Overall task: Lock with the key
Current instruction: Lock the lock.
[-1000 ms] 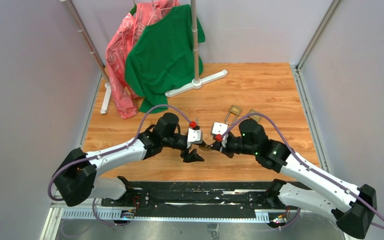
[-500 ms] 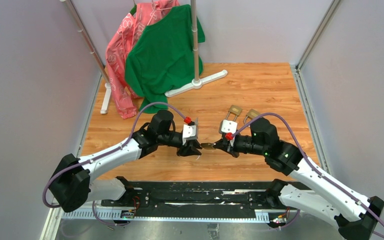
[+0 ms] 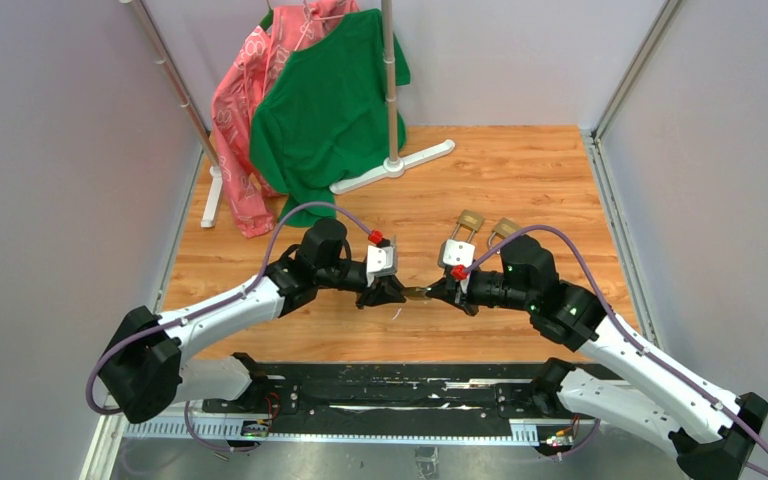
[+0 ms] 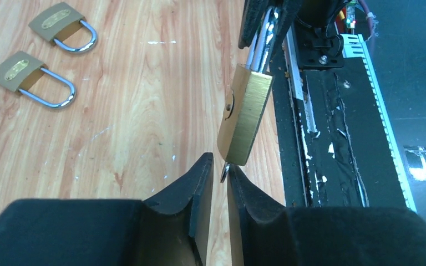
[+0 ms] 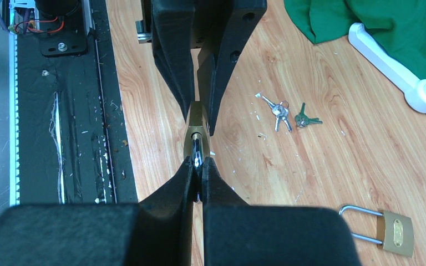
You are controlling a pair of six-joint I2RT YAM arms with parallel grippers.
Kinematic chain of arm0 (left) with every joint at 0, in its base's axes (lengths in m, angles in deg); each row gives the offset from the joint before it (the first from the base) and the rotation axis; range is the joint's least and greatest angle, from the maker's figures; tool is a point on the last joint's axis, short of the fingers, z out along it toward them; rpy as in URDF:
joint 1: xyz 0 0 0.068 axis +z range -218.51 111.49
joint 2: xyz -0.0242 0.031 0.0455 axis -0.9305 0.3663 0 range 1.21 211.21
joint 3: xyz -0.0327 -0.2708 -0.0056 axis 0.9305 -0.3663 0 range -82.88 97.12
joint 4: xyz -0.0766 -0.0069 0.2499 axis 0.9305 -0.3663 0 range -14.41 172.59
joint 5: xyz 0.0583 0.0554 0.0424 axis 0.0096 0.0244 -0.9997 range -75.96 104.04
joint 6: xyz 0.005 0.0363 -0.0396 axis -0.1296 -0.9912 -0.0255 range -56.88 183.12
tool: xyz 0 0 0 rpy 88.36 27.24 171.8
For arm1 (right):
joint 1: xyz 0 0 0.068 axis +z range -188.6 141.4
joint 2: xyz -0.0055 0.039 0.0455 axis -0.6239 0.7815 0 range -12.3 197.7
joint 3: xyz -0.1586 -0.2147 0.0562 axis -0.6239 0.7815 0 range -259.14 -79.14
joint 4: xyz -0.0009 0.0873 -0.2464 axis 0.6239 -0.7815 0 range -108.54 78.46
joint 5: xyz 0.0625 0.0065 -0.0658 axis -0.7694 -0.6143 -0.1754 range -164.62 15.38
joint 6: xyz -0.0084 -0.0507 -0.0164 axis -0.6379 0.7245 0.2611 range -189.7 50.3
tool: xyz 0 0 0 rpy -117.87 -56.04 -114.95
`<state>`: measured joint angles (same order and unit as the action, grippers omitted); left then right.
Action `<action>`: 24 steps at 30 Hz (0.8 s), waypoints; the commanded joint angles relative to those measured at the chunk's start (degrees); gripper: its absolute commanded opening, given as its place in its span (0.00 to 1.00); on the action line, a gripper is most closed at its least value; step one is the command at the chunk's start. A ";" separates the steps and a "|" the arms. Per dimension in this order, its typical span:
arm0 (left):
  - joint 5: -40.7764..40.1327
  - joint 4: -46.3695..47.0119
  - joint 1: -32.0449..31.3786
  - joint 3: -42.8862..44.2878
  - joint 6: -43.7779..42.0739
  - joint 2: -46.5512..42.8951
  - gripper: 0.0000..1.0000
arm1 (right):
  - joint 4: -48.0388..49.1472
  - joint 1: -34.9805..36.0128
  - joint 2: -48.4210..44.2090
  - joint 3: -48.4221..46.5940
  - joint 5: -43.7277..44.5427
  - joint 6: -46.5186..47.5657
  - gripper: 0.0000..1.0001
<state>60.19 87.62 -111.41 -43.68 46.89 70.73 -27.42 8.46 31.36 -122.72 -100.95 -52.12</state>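
The key [image 4: 224,173], tiny and silvery, is between the closing tips of the left pincer [image 4: 220,166]. It touches the bottom of the padlock [image 4: 244,119] just ahead. The shackle [image 5: 197,148] is squeezed by the right pincer [image 5: 198,163]. The key is judged light, stiff and slippery, so its flat head should be gripped.

The left gripper [image 4: 219,166] and right gripper [image 5: 198,166] stood tip to tip, with the held padlock [image 4: 244,113] and the key [image 4: 224,173] filling the gap between them. Ahead-left of the left gripper, a near loose padlock [image 4: 30,77] and a far loose padlock [image 4: 61,27] lay on the table [image 4: 144,83], with open wood around them.
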 commanded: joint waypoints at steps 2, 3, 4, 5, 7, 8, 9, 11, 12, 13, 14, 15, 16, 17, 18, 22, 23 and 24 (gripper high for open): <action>1.06 1.19 -0.17 1.63 2.01 0.76 0.25 | 2.68 -0.68 -1.03 -2.23 -0.52 -0.60 0.00; 2.03 1.14 -0.25 1.64 1.69 0.27 0.28 | 2.74 -0.70 -1.10 -2.14 -0.42 -0.69 0.00; 2.29 1.14 -0.26 1.59 2.01 0.01 0.30 | 2.86 -0.69 -1.14 -2.13 -0.33 -0.71 0.00; 2.60 1.13 -0.26 1.60 2.30 -0.05 0.31 | 2.88 -0.71 -1.25 -2.18 -0.20 -0.71 0.00; 1.62 1.07 -0.26 1.53 3.06 0.04 0.26 | 3.10 -0.67 -1.43 -2.07 0.04 -0.62 0.00; 1.01 1.23 -0.26 1.61 3.54 0.15 0.23 | 3.25 -0.74 -1.39 -2.04 0.05 -0.62 0.00; 0.90 1.47 -0.26 1.73 4.28 0.23 0.21 | 3.30 -0.69 -1.23 -1.98 -0.14 -0.69 0.00; 1.39 1.92 -0.46 2.01 5.23 0.12 0.23 | 3.40 -0.69 -0.96 -1.68 -0.26 -0.93 0.00; 1.66 1.91 -0.64 2.10 5.38 -0.18 0.21 | 3.52 -0.62 -0.95 -1.49 -0.22 -1.23 0.00; 1.94 1.97 -0.69 2.06 5.52 -0.50 0.18 | 3.94 -0.62 -1.12 -1.18 -0.22 -1.50 0.00; 1.99 1.97 -0.76 2.03 5.77 -0.82 0.16 | 4.41 -0.67 -1.38 -1.02 -0.13 -1.64 0.00; 2.01 1.92 -0.78 2.16 6.13 -0.88 0.15 | 4.66 -0.70 -1.68 -0.99 -0.05 -1.67 0.00; 1.89 1.91 -0.85 2.16 6.65 -0.88 0.15 | 4.62 -0.70 -1.70 -0.92 0.19 -1.55 0.00; 1.84 1.91 -0.87 2.19 7.18 -0.76 0.15 | 4.20 -0.66 -1.55 -0.79 0.44 -1.24 0.00; 1.81 1.92 -0.87 2.24 7.59 -0.67 0.15 | 3.60 -0.61 -1.36 -0.72 0.56 -1.17 0.00; 1.53 2.42 -0.88 2.10 8.91 -0.97 0.00 | 4.14 -0.66 -0.69 -0.21 -0.34 -2.10 0.00; 1.14 2.54 -0.88 2.11 9.19 -1.02 0.00 | 4.06 -0.68 -0.80 -0.28 -0.04 -2.07 0.00; 0.65 2.52 -0.88 2.15 9.38 -1.12 0.00 | 4.07 -0.70 -0.96 -0.21 0.30 -1.95 0.00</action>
<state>61.35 88.50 -111.86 -43.22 54.21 70.99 -26.77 8.46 31.01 -122.72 -100.66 -53.04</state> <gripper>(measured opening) 0.029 0.043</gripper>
